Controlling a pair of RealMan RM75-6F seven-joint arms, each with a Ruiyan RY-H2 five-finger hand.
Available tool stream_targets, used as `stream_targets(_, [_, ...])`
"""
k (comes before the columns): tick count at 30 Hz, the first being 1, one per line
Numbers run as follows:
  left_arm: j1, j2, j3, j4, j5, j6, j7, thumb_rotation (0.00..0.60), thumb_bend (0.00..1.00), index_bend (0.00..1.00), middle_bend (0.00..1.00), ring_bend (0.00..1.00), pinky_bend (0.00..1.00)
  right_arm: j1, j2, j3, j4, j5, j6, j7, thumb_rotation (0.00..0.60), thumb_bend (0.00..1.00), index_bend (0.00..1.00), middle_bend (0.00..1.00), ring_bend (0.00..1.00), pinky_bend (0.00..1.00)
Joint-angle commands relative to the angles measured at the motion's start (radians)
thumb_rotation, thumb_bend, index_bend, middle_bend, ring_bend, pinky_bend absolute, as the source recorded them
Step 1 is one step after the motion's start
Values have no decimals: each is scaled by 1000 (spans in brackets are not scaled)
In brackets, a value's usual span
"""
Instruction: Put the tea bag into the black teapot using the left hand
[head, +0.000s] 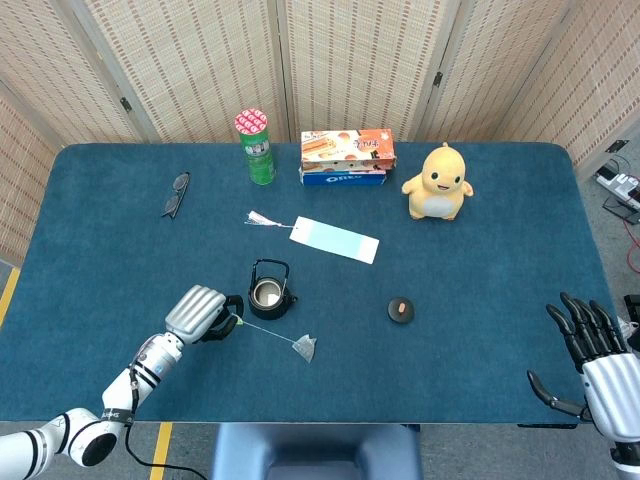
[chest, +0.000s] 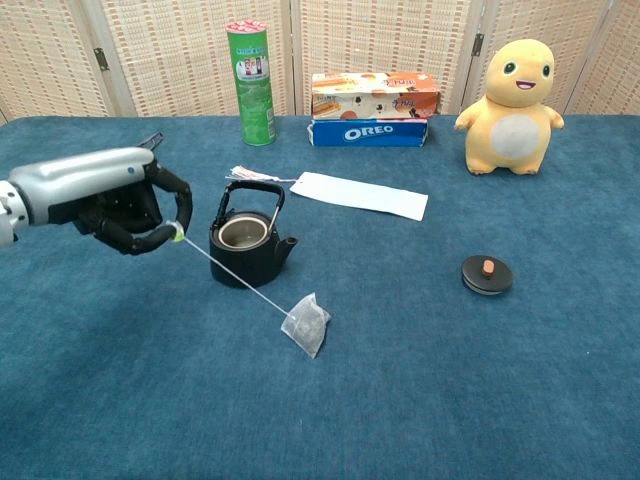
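Note:
My left hand (chest: 115, 200) (head: 198, 312) hovers left of the black teapot (chest: 246, 243) (head: 269, 292), pinching the small tag at the end of the tea bag's string. The string runs taut down and right to the tea bag (chest: 306, 326) (head: 305, 348), which is tilted with its lower edge at the cloth, in front of the pot. The teapot stands open, its handle upright. Its lid (chest: 486, 274) (head: 401, 310) lies to the right. My right hand (head: 592, 352) hangs open over the table's right front corner, in the head view only.
At the back stand a green can (chest: 252, 71), an Oreo box with a snack box on it (chest: 373, 108) and a yellow toy (chest: 509, 95). A white paper strip (chest: 361, 195) lies behind the pot. Glasses (chest: 136, 152) lie at far left.

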Motion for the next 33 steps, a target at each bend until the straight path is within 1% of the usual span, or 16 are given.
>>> stream_targets(1, [-23,56,-47,-108,-23,15,60,600,597,590,1000,1000,1000,0,3,3,0,6,1,9,220,404,0,0,10,0])
stream_targets(7, [-76,107,-111,-187,-70,-13,101,600,597,578,1000,1000,1000,2,6,14,2,25,2,31,219,404,0,0,9,0])
stream_targets(10, [-109,120,-139,-201,-100,-42,103,600,597,574,1000,1000,1000,6,10,19,3,39,-8,43,221,404,0,0,9,0])
stream_targets(12, [-133,131,-159,-201,-125,-73,88,600,597,571,1000,1000,1000,5,11,24,3,48,-4,48,222,404,0,0,8,0])
stream_targets(14, [-161,138,-183,-184,-150,-100,76,600,597,573,1000,1000,1000,3,12,31,5,59,1,54,220,404,0,0,7,0])
stream_targets(17, [-199,138,-205,-152,-176,-131,67,600,597,576,1000,1000,1000,4,12,41,8,79,-2,59,221,404,0,0,8,0])
stream_targets(23, [-239,130,-215,-102,-194,-159,44,600,597,576,1000,1000,1000,12,12,50,10,107,-24,60,221,404,0,0,7,0])
stream_targets(27, [-258,119,-209,-57,-193,-173,24,600,597,576,1000,1000,1000,16,10,58,10,124,-35,57,222,404,0,0,6,0])
stream_targets(33, [-272,117,-205,-19,-180,-181,-24,600,597,577,1000,1000,1000,21,7,64,8,143,-53,49,220,404,0,0,7,0])
